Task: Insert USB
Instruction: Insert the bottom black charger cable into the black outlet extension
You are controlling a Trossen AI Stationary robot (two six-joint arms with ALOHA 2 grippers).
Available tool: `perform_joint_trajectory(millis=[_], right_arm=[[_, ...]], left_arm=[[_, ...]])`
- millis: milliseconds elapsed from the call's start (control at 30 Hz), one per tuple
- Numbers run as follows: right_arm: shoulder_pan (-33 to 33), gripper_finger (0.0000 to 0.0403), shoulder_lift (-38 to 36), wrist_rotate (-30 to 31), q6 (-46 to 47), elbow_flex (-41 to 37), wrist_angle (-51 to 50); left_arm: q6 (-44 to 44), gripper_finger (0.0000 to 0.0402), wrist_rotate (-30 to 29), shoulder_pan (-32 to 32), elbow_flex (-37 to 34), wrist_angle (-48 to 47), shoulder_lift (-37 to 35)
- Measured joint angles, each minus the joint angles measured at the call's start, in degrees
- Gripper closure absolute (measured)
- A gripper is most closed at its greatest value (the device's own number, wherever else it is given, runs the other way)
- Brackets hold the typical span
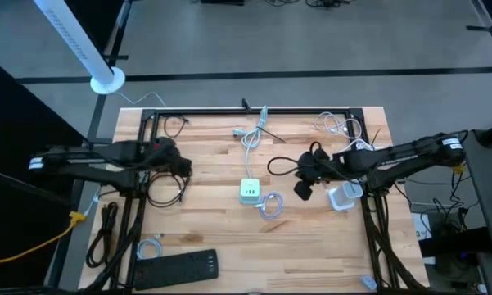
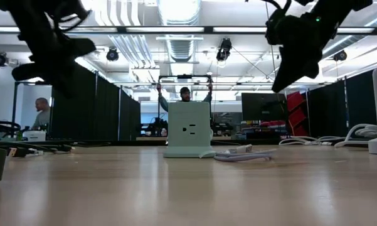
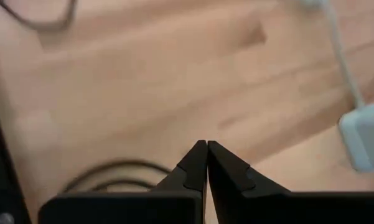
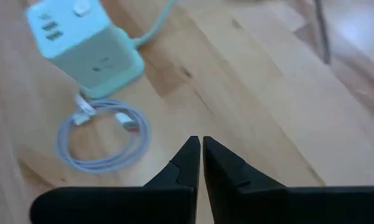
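High view, centre of frame: the pale green charger cube [image 1: 250, 191] stands on the wooden table [image 1: 229, 246], its USB ports facing up. The coiled white USB cable [image 1: 270, 205] lies just beside it, toward the lower right, with one plug at the coil's edge and the other inside it.

My right gripper [image 1: 304, 182] hangs above the table to the right of the cube, fingers pressed together and holding nothing. In the right wrist view the cable coil [image 4: 102, 140] sits left of and beyond my closed fingertips [image 4: 196, 149], with the cube [image 4: 84, 46] farther on in the upper left. The task's thing therefore lies ahead and to the left of these fingers; I judge the coming move to be a short reach that way, opening first. The coil is a flat loop without a single long axis, so the plug end is the part to address.

My left gripper [image 1: 178, 168], at centre left of the high view, is also fully closed and empty, and is moving, farther from the cable than the right.

Open room: bare wood fills the lower centre. Other cables lie at the upper edge and both sides, clear of the direct path.
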Motion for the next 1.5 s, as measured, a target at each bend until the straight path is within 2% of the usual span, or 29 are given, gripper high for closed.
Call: perform_joint_trajectory(millis=[100, 200, 300, 433, 600, 733, 867, 1033, 1133, 1267, 1300, 1400, 1500], right_arm=[[-0.03, 0.0355, 1.03, -0.75, 0.02, 0.02, 1.31], [-0.03, 0.0305, 0.99, -0.97, 0.02, 0.02, 0.78], [-0.03, 0.0256, 0.34, -2.48, -0.27, 0.02, 0.10], [-0.03, 0.0206, -0.64, -3.47, -1.66, 0.02, -0.46], [-0.03, 0.0175, -1.45, -3.47, -3.19, 0.02, -0.46], [-0.03, 0.0170, -1.43, -3.49, -4.12, 0.02, -0.43], [-0.03, 0.0178, -1.41, -3.49, -4.11, 0.02, -0.44], [-0.03, 0.0191, -1.41, -3.48, -4.11, 0.02, -0.46], [-0.03, 0.0198, -1.41, -3.49, -4.11, 0.02, -0.46], [-0.03, 0.0203, -1.41, -3.65, -4.02, 0.02, -0.33], [-0.03, 0.0204, -1.45, -3.88, -4.03, 0.02, -0.21], [-0.03, 0.0202, -2.02, -3.95, -4.23, 0.16, -0.21], [-0.03, 0.0202, -2.25, -3.91, -7.01, 2.68, 0.06]], left_arm=[[0.71, 0.0399, 0.61, -0.04, 1.14, 0.46, 6.91], [0.91, 0.0375, 3.77, -0.04, 1.90, 0.40, 13.31], [0.84, 0.0329, 7.72, -0.07, 2.07, 0.41, 18.75], [0.30, 0.0251, 8.33, -0.05, 2.07, 0.43, 24.84], [0.48, 0.0181, 8.36, -0.05, 2.07, 1.62, 29.96], [1.54, 0.0162, 9.80, -0.04, 2.07, 5.67, 32.62], [1.63, 0.0172, 10.36, -0.11, 2.07, 8.42, 34.75], [1.65, 0.0209, 10.53, -0.15, 2.34, 8.49, 36.48], [1.52, 0.0258, 10.61, -0.17, 2.31, 8.70, 36.25], [1.43, 0.0368, 10.71, -0.15, 2.03, 8.06, 35.25], [1.33, 0.0381, 10.70, -0.17, 2.01, 7.61, 34.81], [2.45, 0.0380, 10.36, -1.15, 4.16, 6.84, 33.34], [7.68, 0.0380, 6.82, -3.13, 9.39, 9.71, 30.47]])
